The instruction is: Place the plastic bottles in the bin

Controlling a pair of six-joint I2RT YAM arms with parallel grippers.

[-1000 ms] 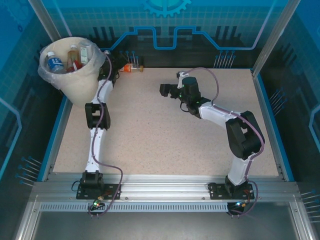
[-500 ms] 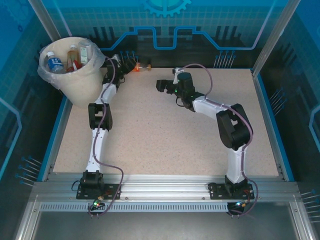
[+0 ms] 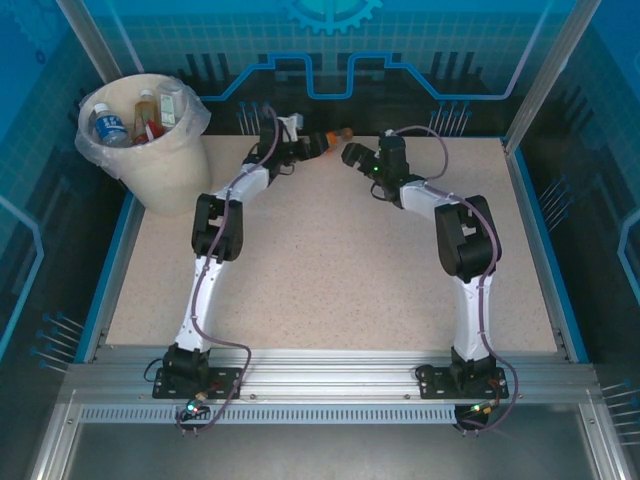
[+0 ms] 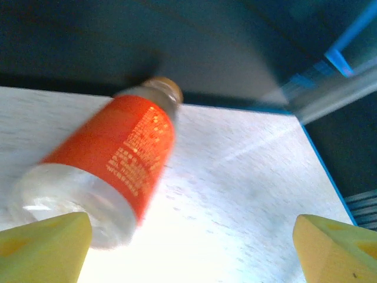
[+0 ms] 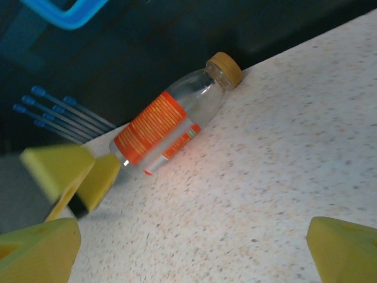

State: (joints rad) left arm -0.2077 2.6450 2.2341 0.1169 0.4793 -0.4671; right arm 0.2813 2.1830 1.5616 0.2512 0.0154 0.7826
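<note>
Orange-label bottle (image 3: 335, 137) lies on its side at the far edge of the surface (image 3: 330, 260), cap end toward the right. Left claw (image 3: 312, 148) released, jaws spread wide, tips just beside the bottle's base; contact cannot be told. Right claw (image 3: 352, 156) released too, jaws wide apart, near the bottle and facing it. Bin (image 3: 160, 175) stands at the far-left corner, well apart, with other bottles (image 3: 110, 128) inside.

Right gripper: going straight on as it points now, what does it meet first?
Probably the orange-labelled bottle lying ahead of the right gripper; depth is unclear, so the table might come first.
</note>
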